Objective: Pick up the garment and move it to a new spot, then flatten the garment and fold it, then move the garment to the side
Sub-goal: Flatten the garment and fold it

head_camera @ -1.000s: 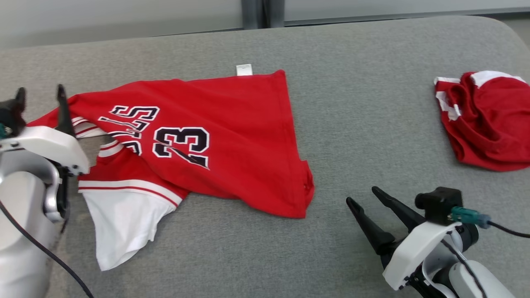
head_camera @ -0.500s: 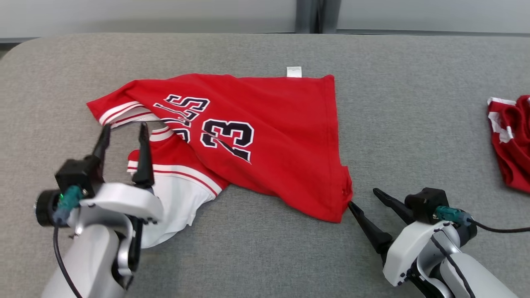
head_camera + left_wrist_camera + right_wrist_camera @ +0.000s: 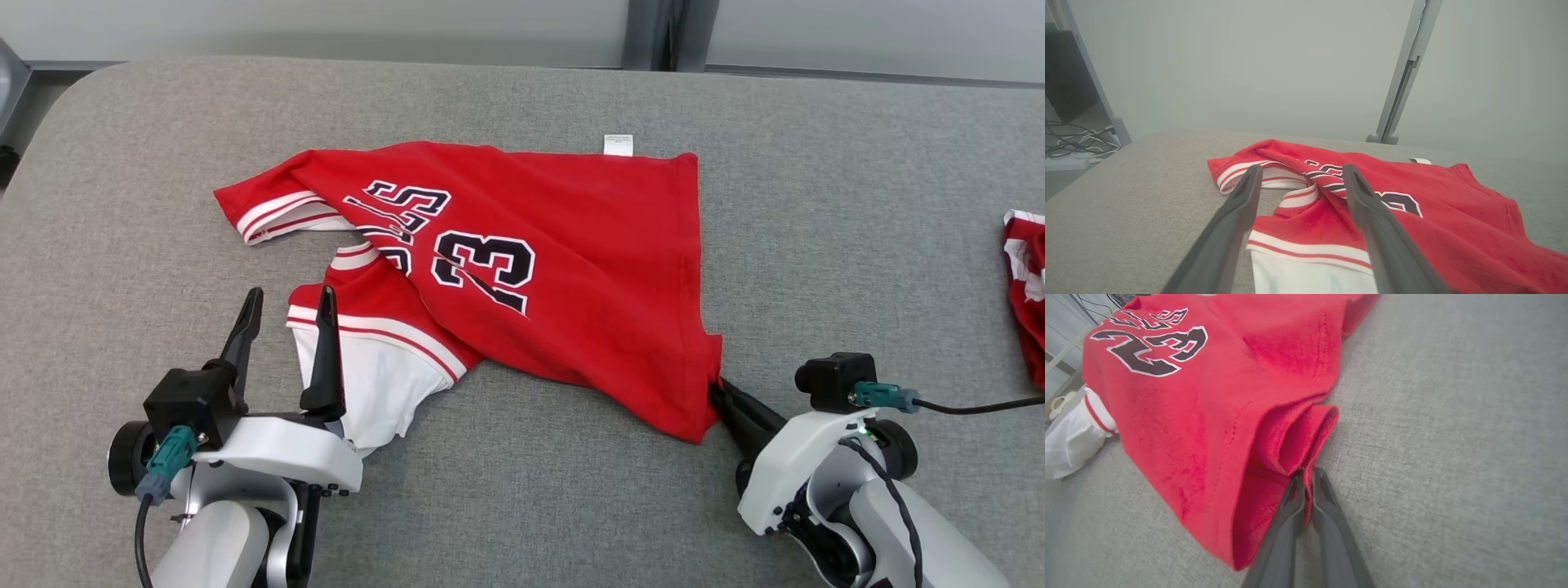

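One change: R claw [image 3: 718, 387] now clamped on jersey [image 3: 588, 245] corner, was apart; L claw [image 3: 291, 296] stays apart.

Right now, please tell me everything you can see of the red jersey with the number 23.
The jersey is soft-looking red cloth with a black, white-edged 23 and letters, striped trims, a white sleeve and a small white tag at its far edge. It lies crumpled, partly folded over itself, on the grey padded surface. The right gripper is shut on its near right corner; the open left gripper is at the sleeve.
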Robot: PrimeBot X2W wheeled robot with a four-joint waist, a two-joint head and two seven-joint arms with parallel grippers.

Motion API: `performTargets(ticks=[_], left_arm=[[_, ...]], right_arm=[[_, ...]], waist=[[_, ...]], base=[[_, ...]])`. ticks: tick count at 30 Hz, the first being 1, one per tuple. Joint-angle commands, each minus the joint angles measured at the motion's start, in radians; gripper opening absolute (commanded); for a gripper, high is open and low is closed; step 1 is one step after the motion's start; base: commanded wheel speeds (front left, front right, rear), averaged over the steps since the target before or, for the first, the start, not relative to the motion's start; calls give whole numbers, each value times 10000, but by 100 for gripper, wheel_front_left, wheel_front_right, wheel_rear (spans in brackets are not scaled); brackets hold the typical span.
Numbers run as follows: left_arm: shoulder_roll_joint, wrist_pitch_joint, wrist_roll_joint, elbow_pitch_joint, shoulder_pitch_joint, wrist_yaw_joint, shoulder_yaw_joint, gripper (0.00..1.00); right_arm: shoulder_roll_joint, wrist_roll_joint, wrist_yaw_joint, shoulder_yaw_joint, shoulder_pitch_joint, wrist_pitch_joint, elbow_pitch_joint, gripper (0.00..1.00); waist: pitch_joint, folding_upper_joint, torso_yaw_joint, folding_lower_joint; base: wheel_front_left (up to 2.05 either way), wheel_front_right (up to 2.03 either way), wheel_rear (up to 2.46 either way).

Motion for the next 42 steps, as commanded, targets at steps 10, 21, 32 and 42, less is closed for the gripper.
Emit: performTargets(ticks=[10,21,32,42], left_arm=[[56,-46,-43,-139,350,109,-31,100],[6,-173,-100,35,317,88,-81,100],[-10,-195,-211,208,488,32,-165,100],[-90,-255,-223,188,597,8,-334,100]], right_arm=[[-159,1949,-1,-1492,1007,160,-731,0],[-112,2090,-1,-3000,3118,2031,-3013,0],[501,987,-1,-4512,4162,3405,-4708,100],[152,317,-1,-5477,3759,4372,-6305,100]], waist=[[-127,0,-676,0],[-191,0,-1398,0],[-433,0,-1538,0],[-614,0,-996,0]], base=[[0,0,0],[0,0,0],[0,0,0],[0,0,0]])
